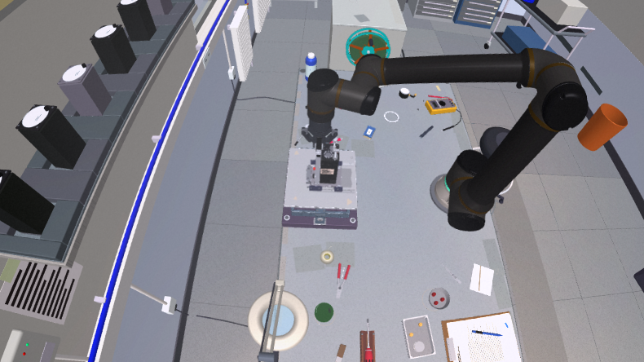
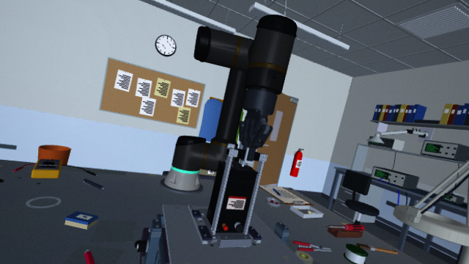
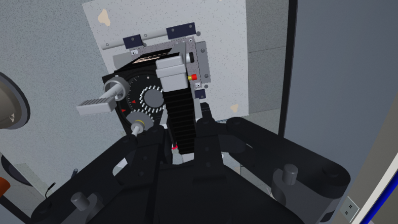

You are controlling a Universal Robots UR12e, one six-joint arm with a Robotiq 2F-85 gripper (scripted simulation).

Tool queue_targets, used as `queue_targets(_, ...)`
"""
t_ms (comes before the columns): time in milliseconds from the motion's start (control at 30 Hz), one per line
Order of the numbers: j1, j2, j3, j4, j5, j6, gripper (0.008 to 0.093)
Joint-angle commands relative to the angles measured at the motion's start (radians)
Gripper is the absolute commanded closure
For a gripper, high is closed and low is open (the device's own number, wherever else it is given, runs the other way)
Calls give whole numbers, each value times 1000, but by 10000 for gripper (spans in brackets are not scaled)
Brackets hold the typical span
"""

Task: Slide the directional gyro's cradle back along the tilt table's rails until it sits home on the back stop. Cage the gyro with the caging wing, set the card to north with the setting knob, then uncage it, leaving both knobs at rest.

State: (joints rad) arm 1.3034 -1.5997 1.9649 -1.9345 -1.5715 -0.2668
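Note:
The black directional gyro (image 2: pixel 234 198) stands in its grey cradle (image 2: pixel 229 236) on the rails of the tilt table (image 1: pixel 320 180), its dial face turned up toward my wrist. My gripper (image 2: pixel 250 146) comes down from above and is closed on the cradle's top bar (image 3: pixel 178 122), a black ribbed strap ending in a grey block. On the dial face the caging wing (image 3: pixel 97 105) sticks out to the left, and the smaller setting knob (image 3: pixel 138 121) sits below it. The card (image 3: pixel 151 98) shows white ticks and red marks.
The table's purple front edge (image 1: pixel 320 219) lies toward the near end of the bench. Loose items around it: blue booklet (image 1: pixel 369 131), tape roll (image 1: pixel 327 256), red pliers (image 1: pixel 342 275), magnifier lamp (image 1: pixel 277 319), yellow multimeter (image 1: pixel 440 106). My arm's base (image 1: pixel 464 193) stands to the right.

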Motion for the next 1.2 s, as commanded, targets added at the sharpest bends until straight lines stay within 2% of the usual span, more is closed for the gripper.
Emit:
queue_targets(0, 0, 0, -1, -2, 1, 0, 764)
queue_targets(400, 0, 0, -1, -2, 1, 0, 534)
queue_targets(1167, 0, -1, -4, 2, 1, 0, 534)
